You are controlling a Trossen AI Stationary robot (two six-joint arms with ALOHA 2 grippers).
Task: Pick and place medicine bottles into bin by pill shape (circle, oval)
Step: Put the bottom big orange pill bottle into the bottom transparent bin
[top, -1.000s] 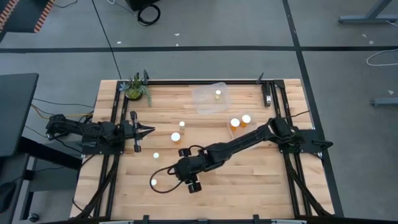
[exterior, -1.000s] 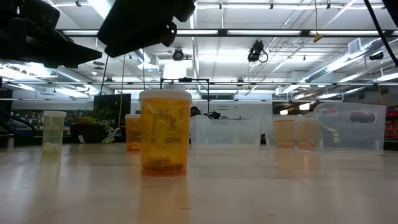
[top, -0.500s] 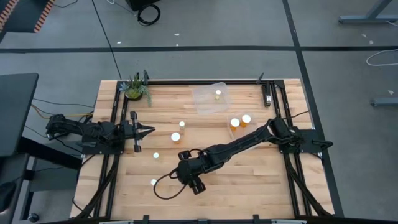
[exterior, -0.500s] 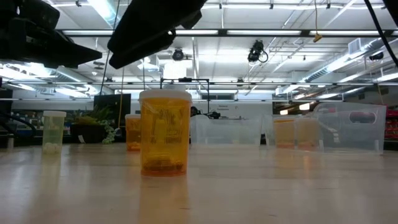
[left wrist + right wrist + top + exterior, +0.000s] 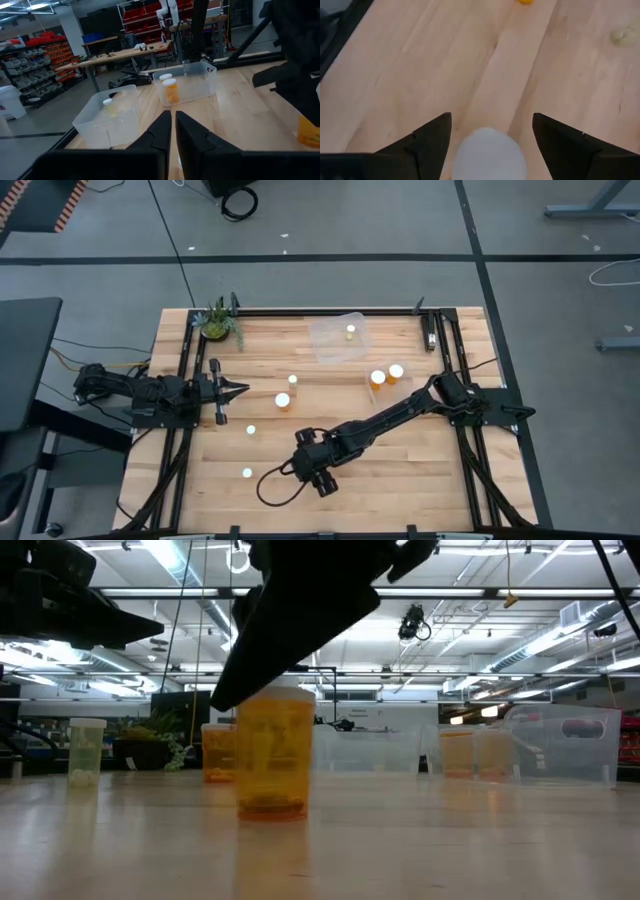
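Observation:
An amber medicine bottle (image 5: 275, 765) with a white cap (image 5: 490, 152) stands upright on its base on the wood table. My right gripper (image 5: 491, 116) is open right above it, pointing down. One finger stands on each side of the cap, with a gap on both sides. In the high view this gripper (image 5: 312, 468) hides the bottle. More bottles stand loose on the table (image 5: 283, 400) (image 5: 293, 379) (image 5: 250, 430) (image 5: 247, 473). My left gripper (image 5: 235, 388) waits shut at the table's left side.
A clear bin (image 5: 338, 340) at the far middle holds one bottle (image 5: 351, 330). A second clear bin (image 5: 385, 385) to its right holds two bottles. A potted plant (image 5: 217, 322) stands at the far left corner. A black cable loops out from my right arm beside its gripper.
My right gripper has opened wide. It has moved to the right and come down over the amber bottle, so its fingers now stand on either side of the cap. The bottle stays upright and has shifted slightly sideways in the low view.

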